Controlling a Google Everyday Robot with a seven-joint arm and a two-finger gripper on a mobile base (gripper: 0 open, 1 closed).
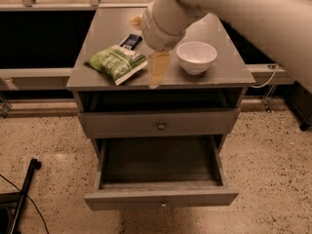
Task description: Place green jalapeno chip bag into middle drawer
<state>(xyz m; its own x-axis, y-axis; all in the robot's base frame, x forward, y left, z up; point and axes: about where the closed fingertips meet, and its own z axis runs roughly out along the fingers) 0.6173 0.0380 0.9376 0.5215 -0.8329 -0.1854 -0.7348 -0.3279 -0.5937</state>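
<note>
The bag point(116, 62) looked light, crinkly and soft, best pinched at its edge. The gripper point(158, 72) hung at its 3 o'clock; whether it was open could not be told.

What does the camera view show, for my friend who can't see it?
The robot's pale claw hangs over the grey cabinet top, between a crinkly light-green chip bag and a round white bowl. Below, the wide grey wooden drawer stands pulled open.

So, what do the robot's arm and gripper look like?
The arm is a thick, smooth, white tube ending in a rounded cylinder; no cables show on it. The gripper, above the front of the cabinet top, is pale yellow-tan and tapers downward.
</note>
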